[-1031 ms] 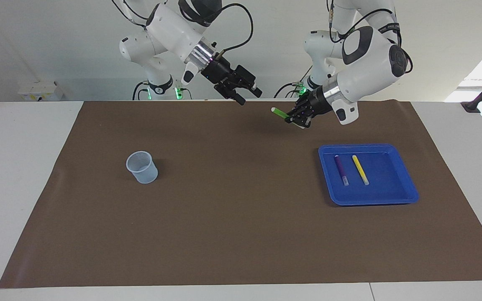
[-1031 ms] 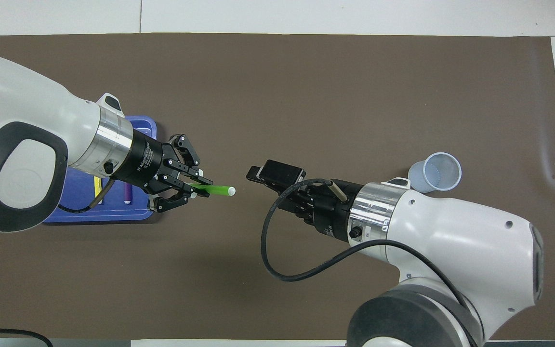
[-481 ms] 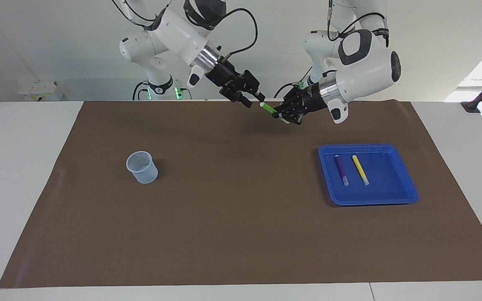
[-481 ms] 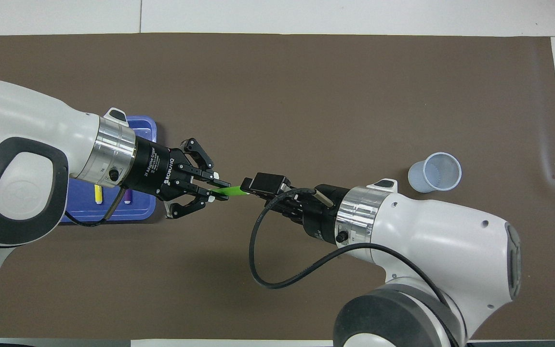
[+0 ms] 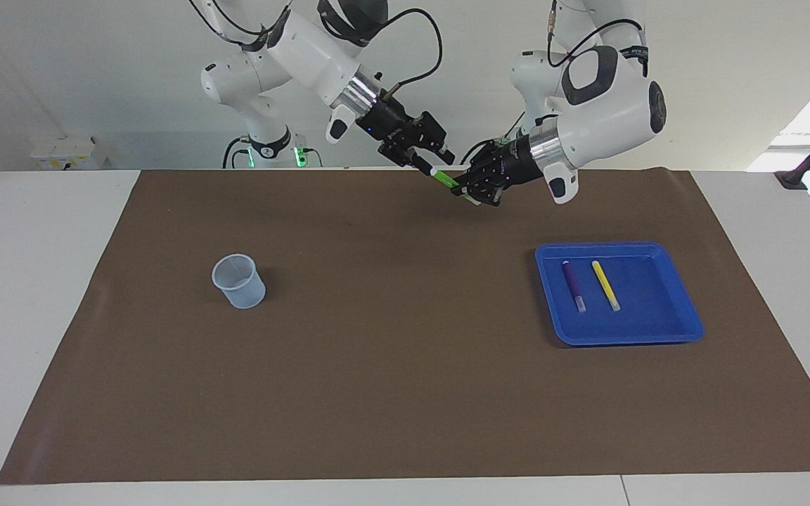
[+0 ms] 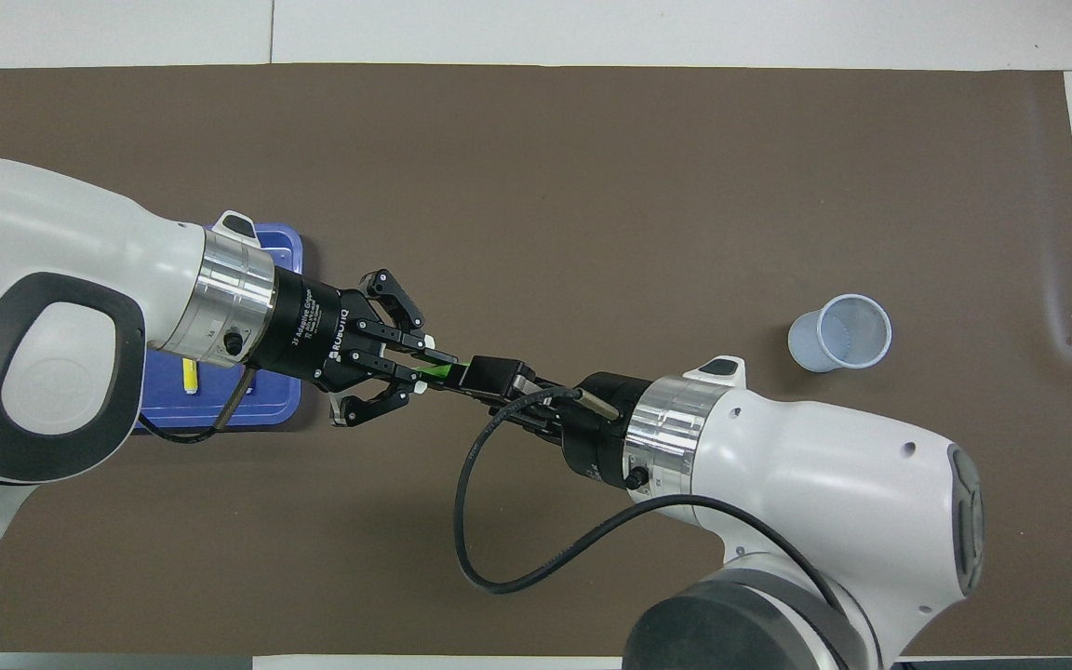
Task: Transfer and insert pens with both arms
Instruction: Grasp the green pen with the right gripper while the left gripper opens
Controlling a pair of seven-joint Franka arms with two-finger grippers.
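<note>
The first handover is under way: the left end effector [image 5: 463, 190] grips the slim green marker pen [image 5: 445, 179] in the air above the brown mat, while the right end effector [image 5: 425, 166], whose closure I cannot tell, meets its pale tip; the clear plastic cup [image 5: 238, 281] holds none, and the purple pen [image 5: 572, 283] and yellow pen [image 5: 605, 284] wait in the blue tray [image 5: 665, 325].

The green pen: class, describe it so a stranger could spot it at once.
Find the two big white arms meeting above the brown mat. The green pen hangs between the left gripper and right gripper, off the table. The purple pen and yellow pen lie in the blue tray.
</note>
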